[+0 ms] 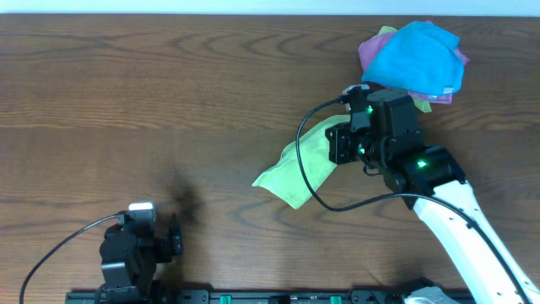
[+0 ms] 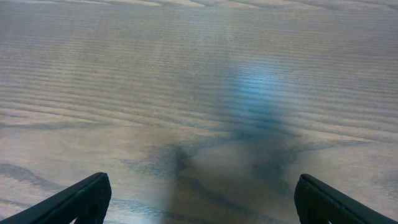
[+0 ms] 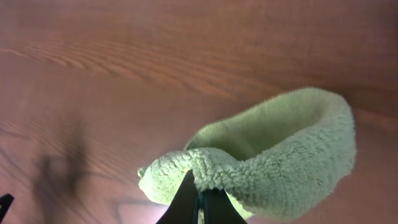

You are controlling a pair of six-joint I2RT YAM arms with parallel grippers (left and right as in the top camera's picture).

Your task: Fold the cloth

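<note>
pinching curled fluffy olive cloth (image 3: 273,155), right gripper (image 3: 198,200) clamped; left gripper (image 2: 199,202) spread open.

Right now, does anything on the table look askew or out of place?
Only the cloth: it is bunched and curled over, pinched at one edge in the right pincer, not lying flat. The blue cloth sits heaped on a purple cloth near the far edge. Nothing looks spilled or damaged.
</note>
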